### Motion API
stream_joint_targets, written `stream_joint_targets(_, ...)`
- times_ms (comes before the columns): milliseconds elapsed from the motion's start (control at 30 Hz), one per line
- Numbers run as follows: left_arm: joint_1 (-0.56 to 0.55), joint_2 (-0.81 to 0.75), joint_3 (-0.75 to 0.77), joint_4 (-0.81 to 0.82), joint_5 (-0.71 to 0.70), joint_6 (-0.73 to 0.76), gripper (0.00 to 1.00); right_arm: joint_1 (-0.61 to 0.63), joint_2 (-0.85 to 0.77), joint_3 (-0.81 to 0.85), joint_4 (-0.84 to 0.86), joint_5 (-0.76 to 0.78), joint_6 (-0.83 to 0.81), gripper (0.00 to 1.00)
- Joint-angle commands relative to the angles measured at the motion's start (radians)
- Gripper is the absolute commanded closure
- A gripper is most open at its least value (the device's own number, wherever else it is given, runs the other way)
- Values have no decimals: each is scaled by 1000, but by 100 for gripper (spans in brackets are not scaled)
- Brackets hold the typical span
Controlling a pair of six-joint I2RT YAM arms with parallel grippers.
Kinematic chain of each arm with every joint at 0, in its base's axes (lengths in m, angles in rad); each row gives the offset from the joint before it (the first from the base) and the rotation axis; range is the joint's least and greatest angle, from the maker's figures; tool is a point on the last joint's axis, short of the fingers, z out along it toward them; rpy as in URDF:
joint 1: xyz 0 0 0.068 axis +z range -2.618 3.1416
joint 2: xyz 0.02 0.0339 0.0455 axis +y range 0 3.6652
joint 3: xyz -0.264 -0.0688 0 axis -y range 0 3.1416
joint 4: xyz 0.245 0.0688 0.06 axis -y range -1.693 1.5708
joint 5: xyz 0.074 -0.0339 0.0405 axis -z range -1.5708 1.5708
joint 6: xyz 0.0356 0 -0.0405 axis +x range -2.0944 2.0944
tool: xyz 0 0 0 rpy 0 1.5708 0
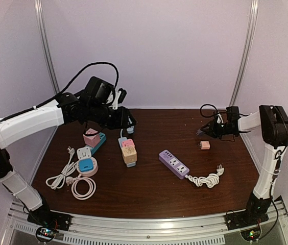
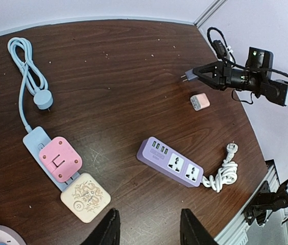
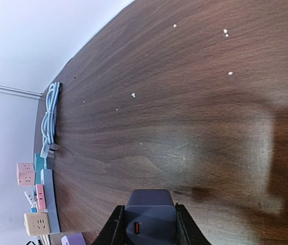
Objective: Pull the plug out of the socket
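Right claw [image 3: 149,227] clamped on grey-blue block plug [image 3: 149,201]; left claw [image 2: 149,210] apart. Light-blue plastic power strip [image 2: 31,139] holds two: pink square adapter [image 2: 60,159], beige square adapter [image 2: 85,197].

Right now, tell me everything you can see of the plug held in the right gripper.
The plug is a slate-grey block with rounded edges, plastic by its look, with a small orange slot on its rear face. The right gripper is shut on its sides. Its pins point out ahead of the gripper, roughly level. It hangs above the table, in no socket, touching nothing else.
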Motion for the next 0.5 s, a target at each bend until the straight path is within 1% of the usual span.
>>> stream_joint_targets(0,8,11,9,10,9,-8,58,-27,30,18,-11,-19,-22,78)
stream_joint_targets(100,8,14,12,9,13,-8,58,-41,30,10,-12,-17,-23,71)
stream_joint_targets(267,8,7,-4,10,10,-11,58,-71,12,-16,-13,-9,-19,51)
stream_joint_targets(367,8,0,-19,10,3,-11,58,-84,-11,-28,-32,9,-27,44)
stream_joint_targets(467,8,-4,-30,10,-2,-10,58,-87,-32,-23,-74,43,-50,41)
